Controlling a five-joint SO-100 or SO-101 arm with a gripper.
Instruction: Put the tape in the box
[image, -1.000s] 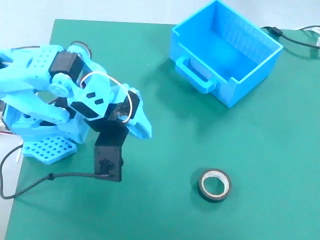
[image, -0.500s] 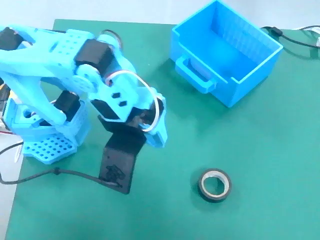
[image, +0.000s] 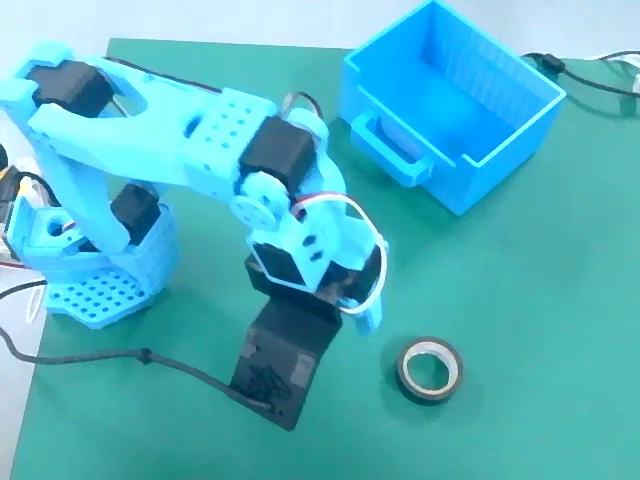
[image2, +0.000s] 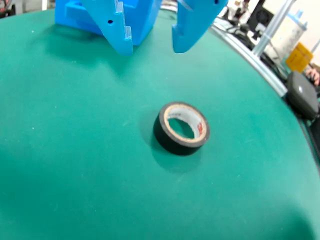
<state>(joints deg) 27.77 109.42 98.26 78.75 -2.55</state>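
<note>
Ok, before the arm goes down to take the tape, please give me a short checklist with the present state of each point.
1. Gripper open wide enough for the roll: ok, the jaws stand apart and hold nothing.
2. Tape free to grasp: ok, it lies flat on the green mat, nothing touching it.
3. Gripper lined up over the tape: not ok, in the wrist view the roll sits below and a little right of the fingertips.
4. Box ready to receive: ok, open top, looks empty.
5. Path from tape to box clear: ok in the fixed view.
6. Black cable clear of the tape: ok, it lies left of the arm.
</note>
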